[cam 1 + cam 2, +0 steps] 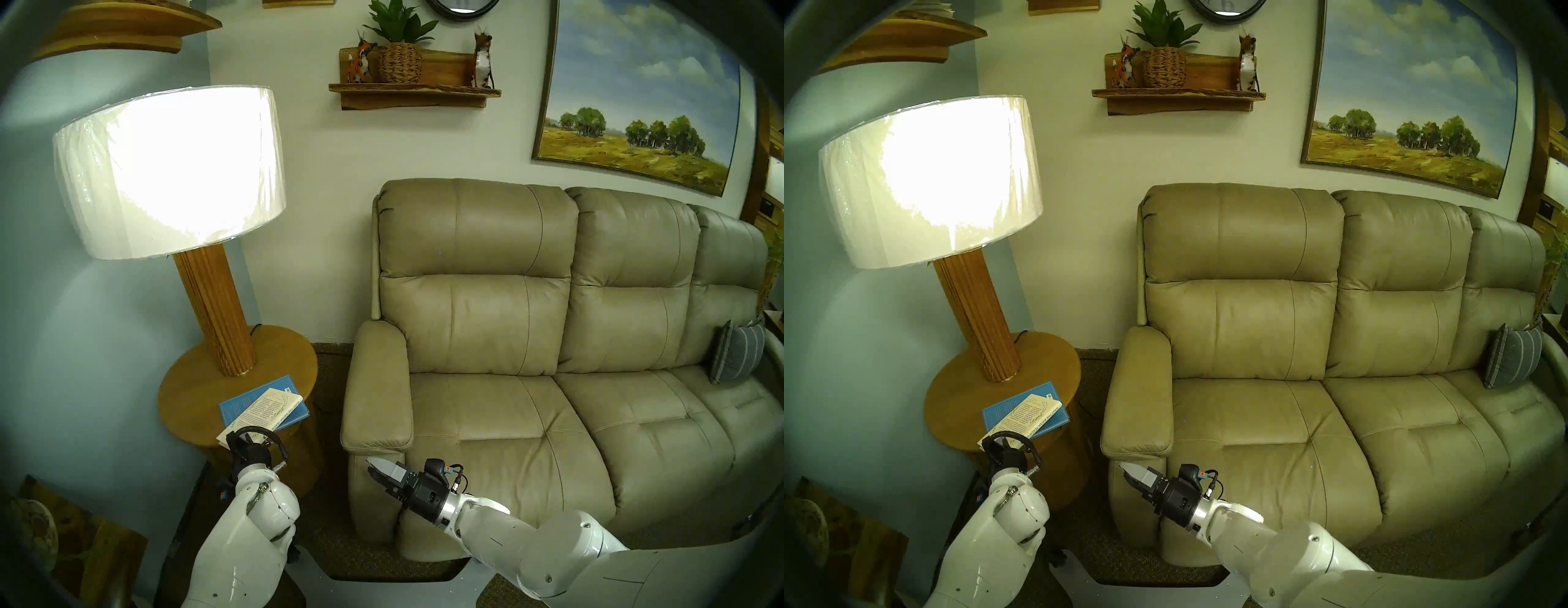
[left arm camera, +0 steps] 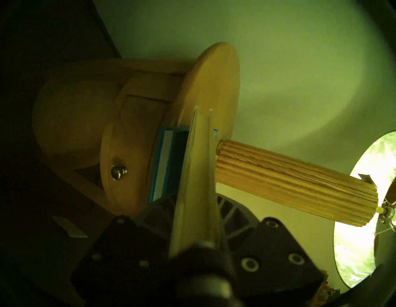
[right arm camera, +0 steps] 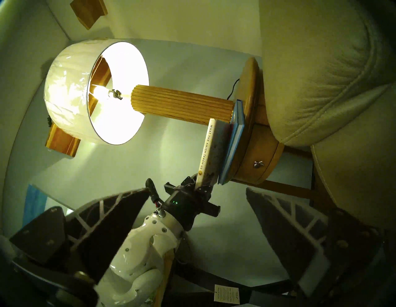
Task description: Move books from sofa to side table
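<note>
Left pincer [image 1: 238, 441] of mine pinches the cream paperback [image 1: 263, 411], angled onto the blue hardcover [image 1: 254, 401] on the side table [image 1: 191, 382] just ahead; letting go early could tip it over the near rim, right pincer [image 1: 379, 472] spread idle.

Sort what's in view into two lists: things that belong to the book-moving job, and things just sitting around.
Part of the job:
- cream paperback, in the left gripper
- light-blue hardcover beneath it
- round side table
- sofa
- right gripper, jaws open

Just there:
- lamp
- striped cushion
- wall shelf with potted plant
- landscape painting
</note>
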Robot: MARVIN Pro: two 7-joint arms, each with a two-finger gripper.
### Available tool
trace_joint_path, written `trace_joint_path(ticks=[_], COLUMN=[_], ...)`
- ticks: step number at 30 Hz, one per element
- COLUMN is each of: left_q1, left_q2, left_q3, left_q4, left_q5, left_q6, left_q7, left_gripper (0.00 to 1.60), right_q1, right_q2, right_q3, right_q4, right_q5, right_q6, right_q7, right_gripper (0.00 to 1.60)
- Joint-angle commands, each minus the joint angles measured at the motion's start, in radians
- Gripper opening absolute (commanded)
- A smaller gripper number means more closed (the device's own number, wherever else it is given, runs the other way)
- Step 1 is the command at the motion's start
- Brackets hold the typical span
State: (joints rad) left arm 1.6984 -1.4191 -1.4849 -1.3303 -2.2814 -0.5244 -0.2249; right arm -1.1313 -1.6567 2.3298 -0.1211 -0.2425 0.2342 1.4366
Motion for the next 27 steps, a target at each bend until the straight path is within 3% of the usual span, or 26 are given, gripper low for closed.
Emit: trace_joint_path(ticks=[1,10,20,27], left_q1=[-0.022,0.024,0.031,0.003], left_q2=[0.004,0.016,0.048,0.082], left_q3=[-0.009,-0.015,-0.077,-0.072], left_q4=[-0.094,-0.211,-0.211,-0.220], left_q5=[-0.032,-0.032,-0.076,-0.075], left_q6=[-0.007,-0.039,-0.037,-0.007], left_q7=[0.076,0.129,0.189,0.226], left_gripper=[1.60,1.60,1.60,1.60], right_q1=[0.015,0.019,0.017,0.017], right_q2=[-0.007,-0.007,-0.003,-0.012], right_q3=[0.001,0.006,0.010,0.007], right_q4=[-0.003,-0.004,-0.010,-0.017], right_q5=[0.002,-0.002,-0.001,-0.005], right_q6=[-0.001,-0.001,0.000,0.002], right_q7=[0.010,0.012,0.014,0.008], right_gripper=[1.60,1.60,1.60,1.60])
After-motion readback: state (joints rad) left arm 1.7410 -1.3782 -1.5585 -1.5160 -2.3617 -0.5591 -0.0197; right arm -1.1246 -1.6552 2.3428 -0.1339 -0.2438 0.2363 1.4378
